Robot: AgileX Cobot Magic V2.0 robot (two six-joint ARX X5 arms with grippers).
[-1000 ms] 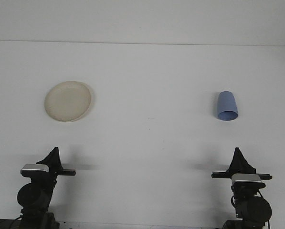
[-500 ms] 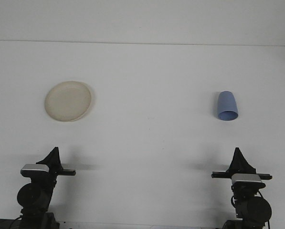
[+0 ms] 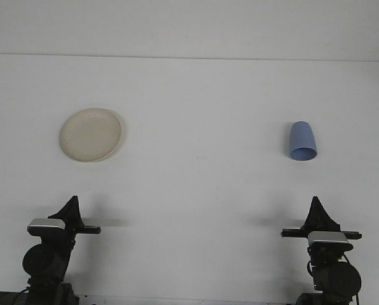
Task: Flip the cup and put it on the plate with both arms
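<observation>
Blue cup (image 3: pixel 302 142) is sitting on the right side of the white table (image 3: pixel 202 190), lying on its side with the open rim facing the near edge. The cream plate (image 3: pixel 90 135) is way over on the left, well apart from it. Left gripper (image 3: pixel 69 208) and right gripper (image 3: pixel 316 210) are parked at the near edge, holding nothing. Both have their fingers closed.
</observation>
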